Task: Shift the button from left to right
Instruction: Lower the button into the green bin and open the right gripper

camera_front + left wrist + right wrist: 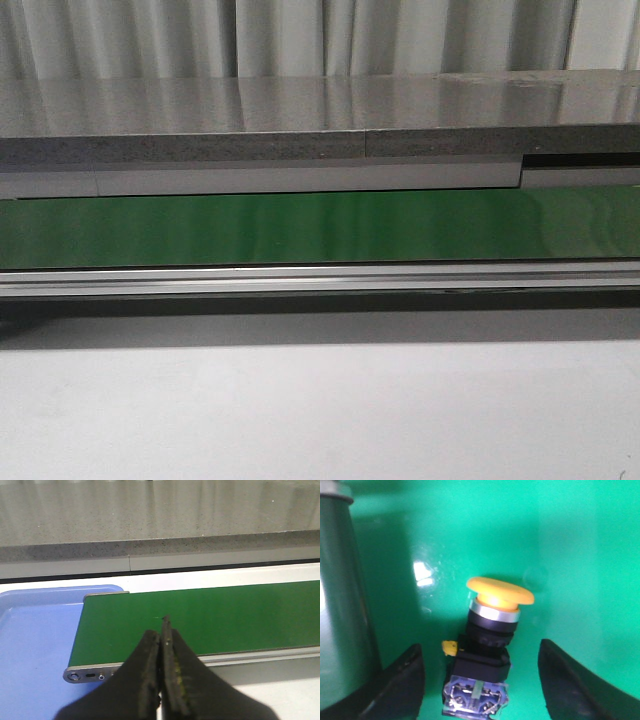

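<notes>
Between the spread fingers of the right claw (481,680) lies one button (487,645) on a bright green surface, yellow cap pointing away from the claw, neither finger touching it; only the right wrist view shows it. No writing can be read on it. The left claw (162,680) is closed on nothing above one green belt (210,620), beside one blue tray (35,645). The front view shows the belt and the table (320,410), no claws.

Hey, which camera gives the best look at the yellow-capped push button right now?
The right wrist view: the button fills the middle of the picture, lying on a green surface between the open fingers of the right gripper. The front view and the left wrist view don't show it at all.
</notes>
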You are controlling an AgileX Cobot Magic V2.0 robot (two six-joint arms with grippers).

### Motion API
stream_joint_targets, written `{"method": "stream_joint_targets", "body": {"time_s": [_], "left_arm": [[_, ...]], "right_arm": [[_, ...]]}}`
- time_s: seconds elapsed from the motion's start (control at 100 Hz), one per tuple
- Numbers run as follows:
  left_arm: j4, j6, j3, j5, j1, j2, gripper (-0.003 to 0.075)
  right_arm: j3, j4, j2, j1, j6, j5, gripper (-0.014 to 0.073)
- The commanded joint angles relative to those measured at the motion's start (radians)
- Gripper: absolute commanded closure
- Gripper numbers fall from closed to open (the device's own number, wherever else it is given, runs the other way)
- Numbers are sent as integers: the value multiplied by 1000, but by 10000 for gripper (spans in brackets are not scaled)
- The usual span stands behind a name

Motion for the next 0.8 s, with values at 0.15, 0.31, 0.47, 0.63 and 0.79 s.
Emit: {"method": "stream_joint_targets", "body": {"time_s": [0.15, 0.31, 0.47, 0.63, 0.79], "left_arm": [[-16, 2, -27, -85, -8, 8, 741], [-16, 2, -27, -85, -8, 8, 741], [-16, 2, -27, -85, -8, 8, 741], [-16, 2, -27, -85, -8, 8, 741], [-16, 2, -27, -85, -8, 8, 741]], "right_arm": [[-35, 27, -128, -4, 17, -56, 92], [-35, 181, -203, 19, 16, -91, 92], [-34, 246, -294, 83, -21, -143, 92], [14, 246, -413, 179, -21, -222, 94], [141, 260, -565, 284, -21, -370, 94]]}}
